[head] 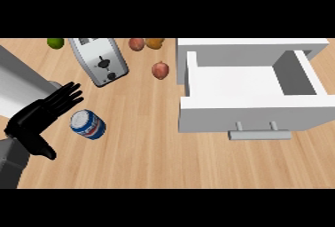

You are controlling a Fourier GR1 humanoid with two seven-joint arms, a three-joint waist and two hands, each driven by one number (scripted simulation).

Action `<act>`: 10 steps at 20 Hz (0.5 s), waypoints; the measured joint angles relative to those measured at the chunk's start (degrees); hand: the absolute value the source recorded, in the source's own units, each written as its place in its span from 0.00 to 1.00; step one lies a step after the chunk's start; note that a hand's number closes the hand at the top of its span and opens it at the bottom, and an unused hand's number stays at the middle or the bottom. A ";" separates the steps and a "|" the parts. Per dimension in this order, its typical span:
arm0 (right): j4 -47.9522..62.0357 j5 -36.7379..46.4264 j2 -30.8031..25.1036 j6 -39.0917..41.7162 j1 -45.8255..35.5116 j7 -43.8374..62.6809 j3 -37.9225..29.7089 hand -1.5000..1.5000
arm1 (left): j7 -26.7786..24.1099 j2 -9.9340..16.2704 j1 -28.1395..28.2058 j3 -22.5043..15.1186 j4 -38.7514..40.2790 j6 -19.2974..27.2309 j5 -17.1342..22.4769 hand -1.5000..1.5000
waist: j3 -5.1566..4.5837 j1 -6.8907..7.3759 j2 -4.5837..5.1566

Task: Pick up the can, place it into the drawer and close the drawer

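- A pale wooden counter point(163, 159) fills the head view, seen from steeply above, its grain running up and down the frame.
- Only one hand shows: the left hand point(40, 116), black, comes in at the left edge on a grey forearm point(9, 164) cut off by the frame's lower left; the right hand is out of the picture.
- The left hand is open, fingers point(65, 95) straight and spread toward the upper right, thumb point(42, 150) pointing down; it holds nothing.
- The can point(88, 124) stands tilted on the counter just beside that hand, to the right of the palm and below the fingertips; whether they touch cannot be told.
- The can's blue-and-white label carries red lettering too blurred to read.
- The white drawer point(252, 113) stands pulled open at the right, its inside bare, a grey handle point(259, 133) on its front; its cabinet point(248, 48) is cut by the upper edge.
- A silver toaster point(100, 61) lies angled above the can, its top cropped.
- Fruit lines the far edge: a lime point(55, 42), a reddish fruit point(136, 44), an orange one point(154, 43), all partly cut off, and a red mango point(160, 69) between toaster and drawer.
- A grey-white block point(20, 84) at the left edge is partly hidden behind the hand; what it is cannot be made out.
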 measured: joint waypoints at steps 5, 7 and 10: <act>1.04 1.06 1.14 1.86 -0.25 -0.96 -0.52 0.00 | -9.29 1.03 -2.59 0.53 9.64 0.37 -7.63 0.00 | -0.02 -0.15 0.07; 0.31 -0.88 0.41 2.61 0.43 -0.05 -2.00 0.00 | -12.58 0.93 -3.34 0.06 13.17 1.54 -10.64 0.00 | -0.01 -0.32 0.10; -2.87 -0.46 2.13 1.99 0.75 1.88 -1.34 0.00 | -15.73 1.15 -4.94 -0.46 17.58 2.96 -13.79 0.00 | -0.01 -0.31 0.09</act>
